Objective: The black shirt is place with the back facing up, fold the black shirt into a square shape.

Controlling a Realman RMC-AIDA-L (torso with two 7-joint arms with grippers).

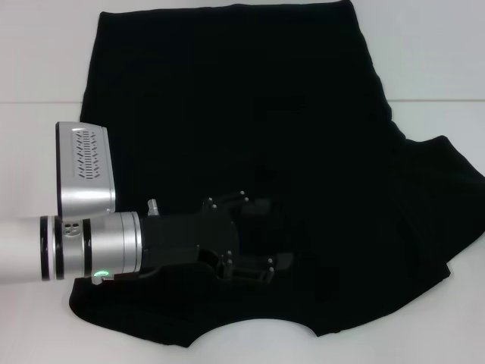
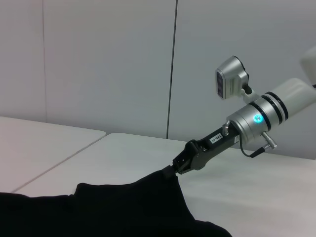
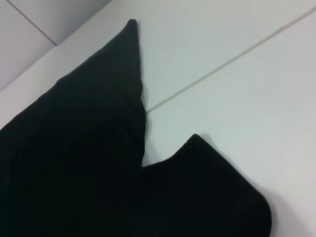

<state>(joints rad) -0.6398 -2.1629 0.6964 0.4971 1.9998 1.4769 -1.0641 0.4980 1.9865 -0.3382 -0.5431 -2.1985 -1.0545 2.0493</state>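
The tables are white, with a seam line between them. The shirt (image 1: 242, 114) lies spread on them.

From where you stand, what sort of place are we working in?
Probably a lab or test room: two plain white tables, bare pale panelled walls, and only the black shirt laid out under the left gripper.

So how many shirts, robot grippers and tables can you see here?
Shirts: 1, the black shirt
Robot grippers: 2, the left gripper, over the shirt, and the right gripper, at its edge
Tables: 2, the white tables pushed together
Total: 5
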